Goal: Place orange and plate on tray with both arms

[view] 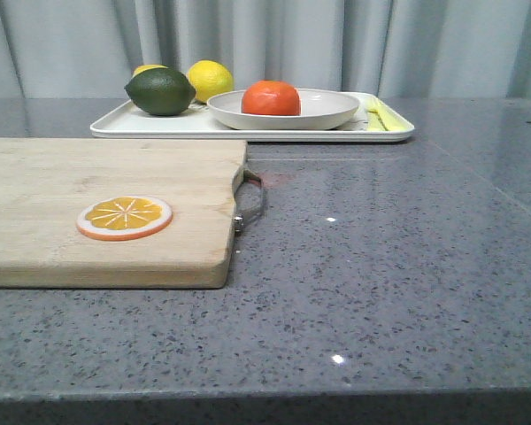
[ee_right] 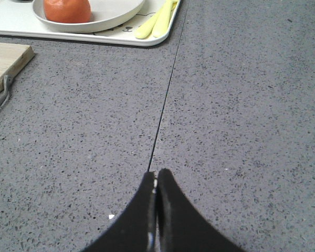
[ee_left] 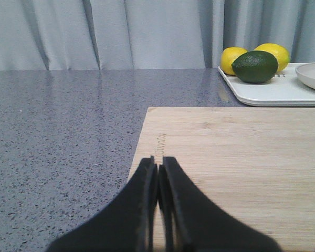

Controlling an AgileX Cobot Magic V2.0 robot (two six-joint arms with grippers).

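Observation:
The orange (view: 271, 97) sits in the off-white plate (view: 332, 112), and the plate rests on the white tray (view: 159, 127) at the back of the table. The orange (ee_right: 67, 9), plate (ee_right: 115, 16) and tray (ee_right: 21, 23) also show in the right wrist view. The plate's rim (ee_left: 312, 79) and the tray (ee_left: 273, 92) show in the left wrist view. My left gripper (ee_left: 159, 164) is shut and empty over the near edge of the wooden cutting board (ee_left: 236, 168). My right gripper (ee_right: 156, 176) is shut and empty over the grey counter. Neither gripper shows in the front view.
On the tray lie a dark green avocado (view: 161, 91), two lemons (view: 210, 80) and yellow strips (view: 380, 115). The cutting board (view: 97, 212) at the left carries a flat orange slice (view: 125, 218) and has a metal handle (view: 250, 199). Curtains hang behind.

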